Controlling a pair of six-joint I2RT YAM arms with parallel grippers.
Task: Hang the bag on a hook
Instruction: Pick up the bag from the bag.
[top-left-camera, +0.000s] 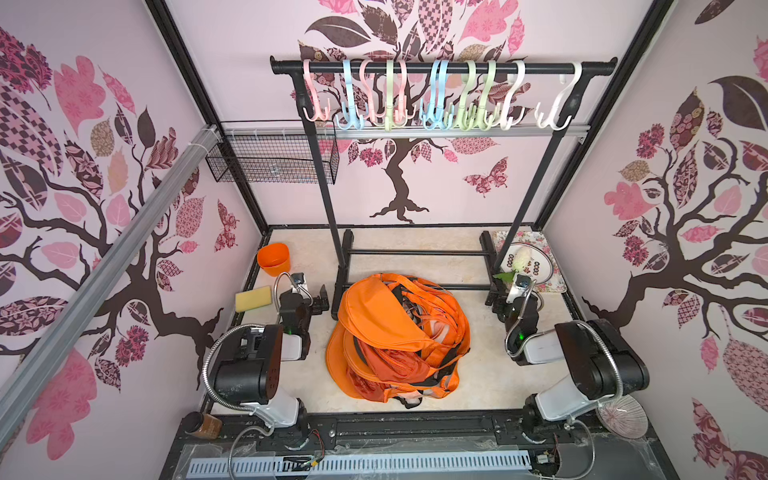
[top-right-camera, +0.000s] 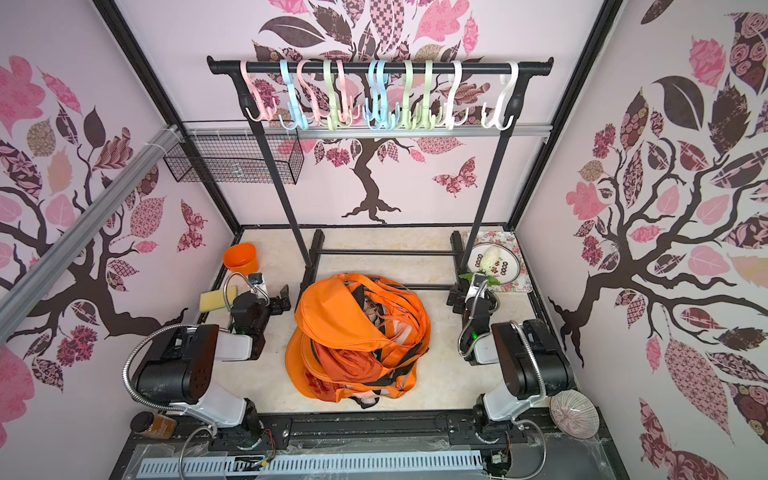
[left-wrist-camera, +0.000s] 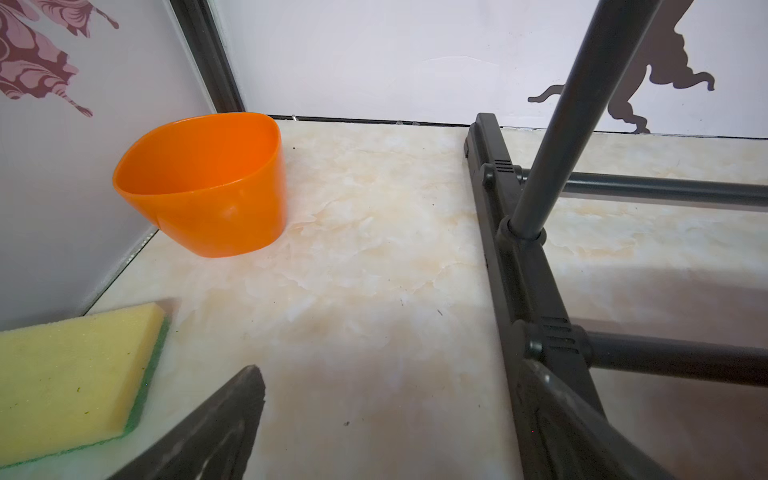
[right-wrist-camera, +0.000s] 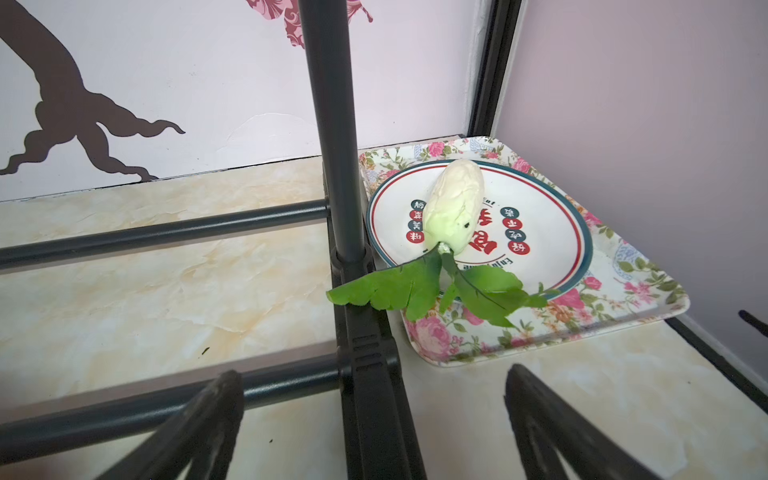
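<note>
The orange bag (top-left-camera: 395, 336) (top-right-camera: 357, 336) lies crumpled on the table with its straps heaped on top, between the two arms. Neither gripper touches it. Several pastel hooks (top-left-camera: 350, 99) (top-right-camera: 415, 99) hang empty from the black rack rail (top-left-camera: 440, 66) high at the back. My left gripper (top-left-camera: 320, 301) (left-wrist-camera: 390, 370) stands open and empty, just left of the bag, beside the rack's left foot (left-wrist-camera: 498, 232). To the bag's right, my right gripper (top-left-camera: 496, 301) (right-wrist-camera: 374, 372) is open and empty, its fingers straddling the rack's right foot (right-wrist-camera: 365, 357). The bag shows in neither wrist view.
An orange cup (top-left-camera: 273, 258) (left-wrist-camera: 208, 183) and a yellow sponge (top-left-camera: 253, 298) (left-wrist-camera: 70, 374) sit at the back left. At the back right a floral tray (right-wrist-camera: 540, 340) holds a plate (right-wrist-camera: 540, 216) with a toy radish (right-wrist-camera: 455, 203). A wire basket (top-left-camera: 270, 158) hangs at the left of the back wall.
</note>
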